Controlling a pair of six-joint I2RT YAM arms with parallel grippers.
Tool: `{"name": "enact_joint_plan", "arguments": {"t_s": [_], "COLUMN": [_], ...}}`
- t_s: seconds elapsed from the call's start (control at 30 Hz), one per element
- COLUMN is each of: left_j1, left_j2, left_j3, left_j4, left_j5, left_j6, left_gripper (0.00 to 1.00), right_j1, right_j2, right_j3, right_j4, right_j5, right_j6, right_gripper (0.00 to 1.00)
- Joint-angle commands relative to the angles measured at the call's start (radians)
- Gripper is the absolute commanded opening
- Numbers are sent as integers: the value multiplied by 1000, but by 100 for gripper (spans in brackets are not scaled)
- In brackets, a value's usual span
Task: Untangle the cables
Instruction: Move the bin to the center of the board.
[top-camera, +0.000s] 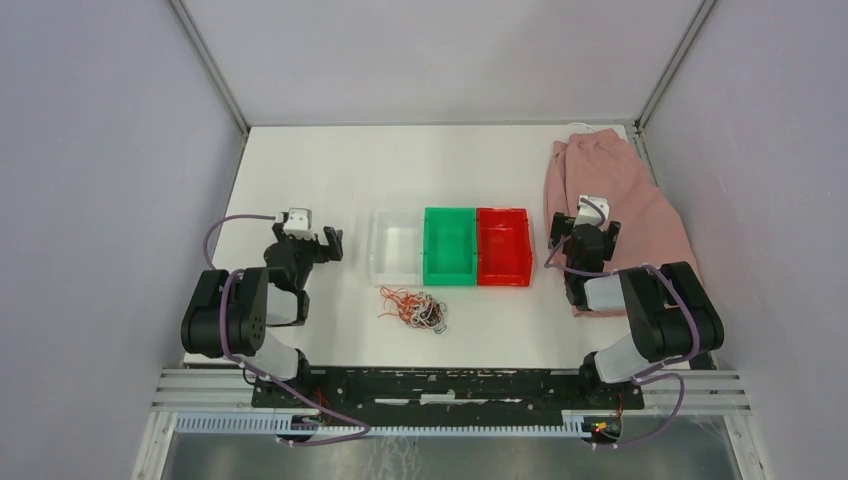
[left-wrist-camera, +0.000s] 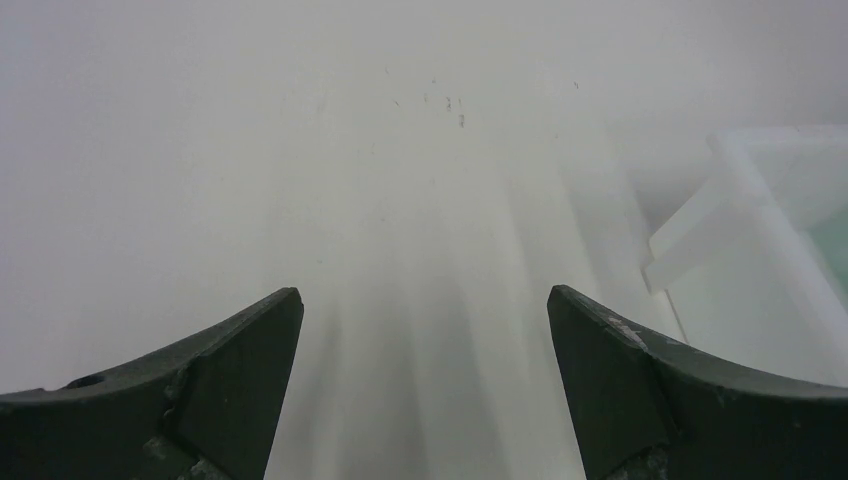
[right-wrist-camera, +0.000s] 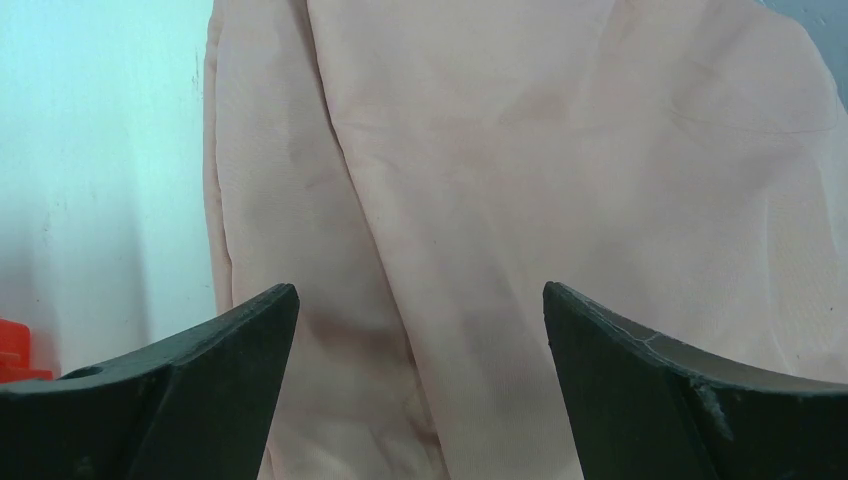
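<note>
Two tools, both spread as wide as they go and holding nothing, hang well apart from the cables (top-camera: 413, 309). These lie in a loose clump on the white table (top-camera: 330, 170) at lower centre of the overhead view, just below the clear bin (top-camera: 374, 262) and the green bin (top-camera: 449, 212). The left tool (left-wrist-camera: 424, 300) hovers over bare table left of centre, with a corner of the clear bin at the right edge of its wrist view. The right tool (right-wrist-camera: 420, 292) hangs over a pink cloth (top-camera: 645, 200) at the right, beside the red bin (top-camera: 503, 212).

The likeliest trouble from here is a pinch that gathers several strands at once, so the whole knot rises as one instead of parting. Wires this thin may also slip from between the fingers. A careless sweep inward could nudge the bins, and the right tool, if it drops low, could catch the cloth. The clump sits not far from the table's bottom edge, so a dragged strand could go over it.

The cables are thread-thin, short and curly. They run orange-red at the left of the clump and black and white toward the right, all looped through one another. Single strands cannot be traced from above.
</note>
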Motion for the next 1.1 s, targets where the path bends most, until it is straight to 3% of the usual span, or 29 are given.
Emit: {"name": "enact_joint_plan", "arguments": {"t_s": [0.0, 0.47, 0.53, 0.6, 0.73, 0.83, 0.97, 1.07], "left_j1": [-5, -5, -5, -3, -3, -2, -2, -1], "left_j2": [-22, -23, -25, -46, -147, -186, -204, -200], "left_j3": [19, 20, 17, 31, 238, 413, 632, 747], "left_j4": [22, 21, 28, -14, -422, -715, -1106, -1303], "left_j5": [-25, -25, -23, -19, 8, 59, 175, 224], "left_j6": [14, 14, 14, 11, 16, 29, 76, 108], "left_gripper": [99, 99, 99, 99, 99, 99, 99, 99], "right_j1": [-5, -5, -3, 8, 9, 10, 9, 15], "right_j2": [-17, -20, -62, -149, -292, -346, -412, -400], "right_j3": [20, 17, 25, 88, 253, 310, 412, 464], "right_j4": [43, 56, 5, -185, -585, -689, -851, -854], "right_j5": [3, 10, -5, 29, 36, -106, -179, -423], "right_j6": [-3, -5, -8, -9, 122, 220, 441, 439], "right_gripper": [99, 99, 100, 100, 99, 99, 99, 100]}}
